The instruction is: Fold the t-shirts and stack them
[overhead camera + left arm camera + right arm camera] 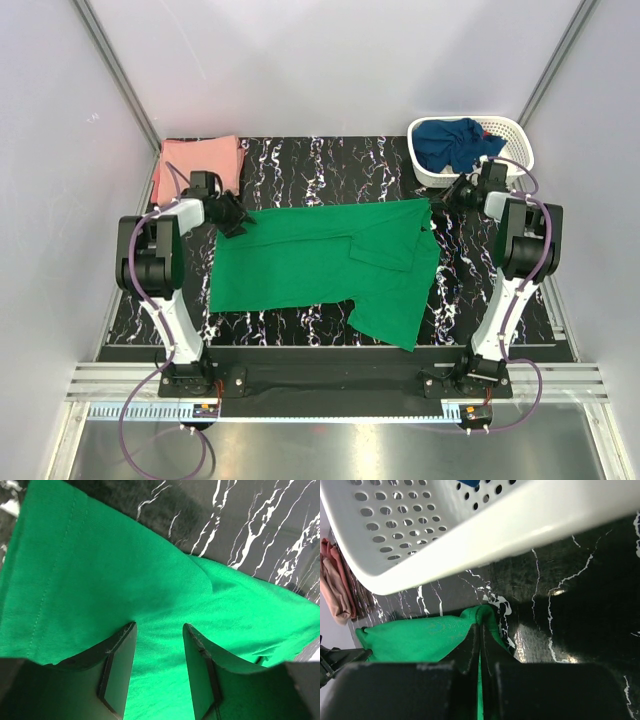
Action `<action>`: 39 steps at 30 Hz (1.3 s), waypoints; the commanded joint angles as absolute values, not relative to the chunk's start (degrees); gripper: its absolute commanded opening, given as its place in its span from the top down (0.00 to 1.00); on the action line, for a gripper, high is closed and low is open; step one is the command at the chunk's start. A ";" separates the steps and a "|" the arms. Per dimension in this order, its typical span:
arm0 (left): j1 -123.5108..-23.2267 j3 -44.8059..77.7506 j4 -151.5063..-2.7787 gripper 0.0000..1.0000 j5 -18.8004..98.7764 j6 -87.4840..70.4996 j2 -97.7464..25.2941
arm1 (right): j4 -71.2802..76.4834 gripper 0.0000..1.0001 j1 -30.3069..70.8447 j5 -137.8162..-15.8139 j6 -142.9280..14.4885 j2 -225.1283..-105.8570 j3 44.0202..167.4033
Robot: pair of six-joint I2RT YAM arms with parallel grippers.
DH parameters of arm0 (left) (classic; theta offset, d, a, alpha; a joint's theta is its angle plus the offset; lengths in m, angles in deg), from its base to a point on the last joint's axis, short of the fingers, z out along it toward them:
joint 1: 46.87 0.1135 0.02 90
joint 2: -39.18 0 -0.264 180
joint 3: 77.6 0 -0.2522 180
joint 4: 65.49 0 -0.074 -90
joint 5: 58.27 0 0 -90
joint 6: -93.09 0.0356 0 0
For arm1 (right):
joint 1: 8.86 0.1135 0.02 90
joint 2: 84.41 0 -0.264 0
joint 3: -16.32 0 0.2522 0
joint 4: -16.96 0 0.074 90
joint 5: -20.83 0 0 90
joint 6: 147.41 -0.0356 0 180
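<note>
Marbled table (300, 160): right tool (480, 627) pinches green t-shirt (300, 265).

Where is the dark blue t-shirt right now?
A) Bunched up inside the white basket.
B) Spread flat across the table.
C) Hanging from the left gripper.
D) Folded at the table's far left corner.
A: the dark blue t-shirt lies crumpled inside the white basket at the table's far right corner.
</note>
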State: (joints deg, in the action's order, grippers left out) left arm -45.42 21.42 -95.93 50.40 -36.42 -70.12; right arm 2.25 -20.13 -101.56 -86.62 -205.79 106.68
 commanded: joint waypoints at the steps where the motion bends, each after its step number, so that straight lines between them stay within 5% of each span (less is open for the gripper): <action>1: -45.02 19.56 -96.39 0.51 48.16 -36.02 -72.18 | 2.67 1.00 -20.81 -99.67 -87.29 -205.00 107.25; 6: -44.94 17.98 -95.69 0.51 50.00 -35.76 -72.53 | 2.32 1.00 -20.81 -101.16 -87.73 -206.05 107.86; 14: -45.20 11.13 -103.05 0.51 48.18 -31.90 -68.58 | -3.91 0.68 -20.81 -99.41 -87.99 -202.81 109.78; 16: -45.64 10.51 -104.55 0.50 43.45 -28.74 -65.42 | -10.75 0.66 -20.90 -95.31 -88.43 -202.01 111.02; 27: -45.73 29.47 -98.58 0.50 45.34 -29.35 -46.96 | -13.61 0.94 -18.97 -97.72 -89.57 -192.96 103.38; 31: -46.08 32.12 -103.40 0.50 42.11 -26.36 -43.97 | -12.89 0.93 -14.24 -103.19 -89.14 -195.58 104.34; 36: -43.62 40.46 -99.73 0.51 48.42 -32.66 -39.15 | -16.84 0.94 -11.76 -98.72 -90.44 -200.07 105.58; 39: -42.65 45.66 -99.02 0.48 41.69 -35.05 -34.40 | -19.02 0.92 -11.85 -93.28 -90.37 -200.34 104.17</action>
